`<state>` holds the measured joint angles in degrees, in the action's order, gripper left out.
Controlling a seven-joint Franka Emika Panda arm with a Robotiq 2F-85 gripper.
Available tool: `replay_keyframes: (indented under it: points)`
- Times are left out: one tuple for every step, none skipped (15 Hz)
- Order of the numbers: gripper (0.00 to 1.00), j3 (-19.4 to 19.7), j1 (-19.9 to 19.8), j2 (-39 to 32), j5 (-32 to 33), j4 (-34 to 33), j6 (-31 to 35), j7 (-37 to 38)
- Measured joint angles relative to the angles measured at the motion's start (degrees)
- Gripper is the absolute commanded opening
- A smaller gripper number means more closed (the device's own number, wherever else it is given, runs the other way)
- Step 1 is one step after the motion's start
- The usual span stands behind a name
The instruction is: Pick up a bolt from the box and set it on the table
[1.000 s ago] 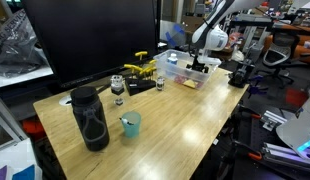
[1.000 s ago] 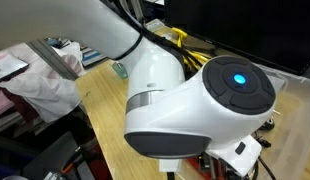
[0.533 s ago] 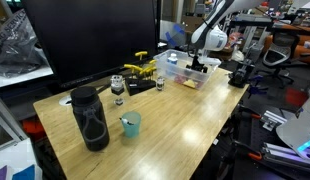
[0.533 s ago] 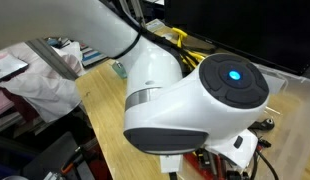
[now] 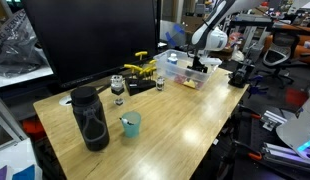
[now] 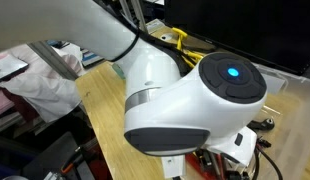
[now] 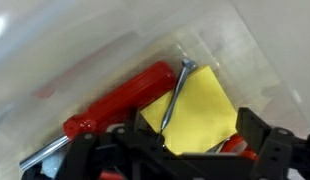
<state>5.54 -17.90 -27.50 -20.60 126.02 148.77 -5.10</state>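
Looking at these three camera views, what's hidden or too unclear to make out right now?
- Exterior view: whatever lies in the box is too small and distant to tell.
- Exterior view: the arm fills the frame, blocking the box and the jaws.
- Wrist view: blur hides the threads of the bolt; the dark jaws cover the bottom of the box.

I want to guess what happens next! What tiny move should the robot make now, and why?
Probably lower the open end effector onto the bolt. The bolt lies on yellow paper in the box, beside a red screwdriver, just in front of the jaws, and nothing is held yet.
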Motion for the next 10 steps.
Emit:
replay_keyframes:
  points:
    - [1.00, 0.1, 0.0, 0.0, 0.5, 0.0, 0.0, 0.0]
    - [1.00, 0.2, 0.0, -0.1, 0.9, -0.1, 0.2, 0.0]
    - [1.00, 0.2, 0.0, -0.2, 1.3, -0.1, 0.4, 0.0]
    - [1.00, 0.2, 0.0, -0.3, 1.5, -0.2, 0.6, 0.0]
    - [1.00, 0.2, 0.0, -0.5, 1.6, -0.3, 0.9, 0.0]
    - [1.00, 0.2, 0.0, -0.8, 1.6, -0.6, 1.2, 0.0]
    - [1.00, 0.2, 0.0, -1.2, 1.6, -0.9, 1.4, 0.1]
    - [1.00, 0.2, 0.0, -1.7, 1.6, -1.4, 1.6, 0.2]
    - [1.00, 0.2, 0.0, -2.2, 1.6, -1.7, 1.8, 0.5]
    - [1.00, 0.2, 0.0, -2.8, 1.6, -2.2, 1.8, 0.8]
